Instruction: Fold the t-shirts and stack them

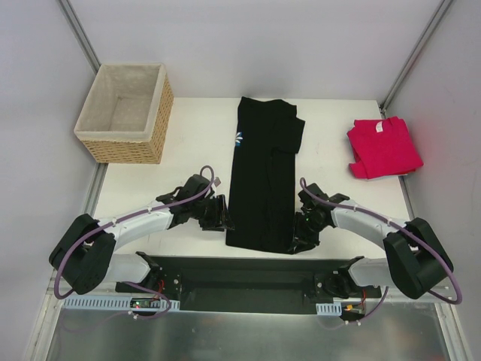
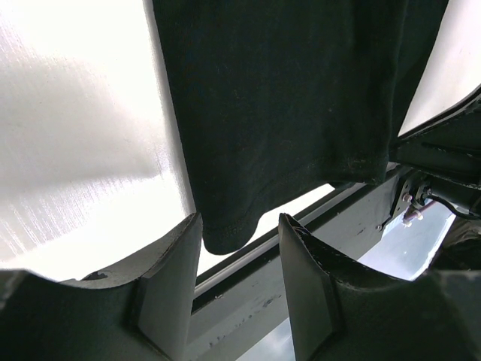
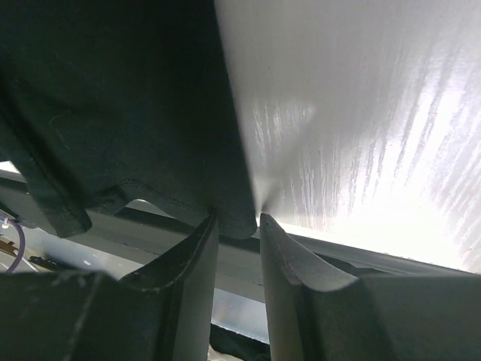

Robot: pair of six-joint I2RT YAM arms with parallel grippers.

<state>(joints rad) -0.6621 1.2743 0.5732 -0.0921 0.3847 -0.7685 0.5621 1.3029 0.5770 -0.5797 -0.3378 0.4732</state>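
I am seeing the folded black cloth t-shirt lying flat on the white counter; the left claw is standing spread around its near-left corner, the right claw narrowly spread around its near-right corner

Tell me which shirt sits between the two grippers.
The black shirt, a long strip with the left gripper and right gripper at its near corners; the red shirt lies folded far right.
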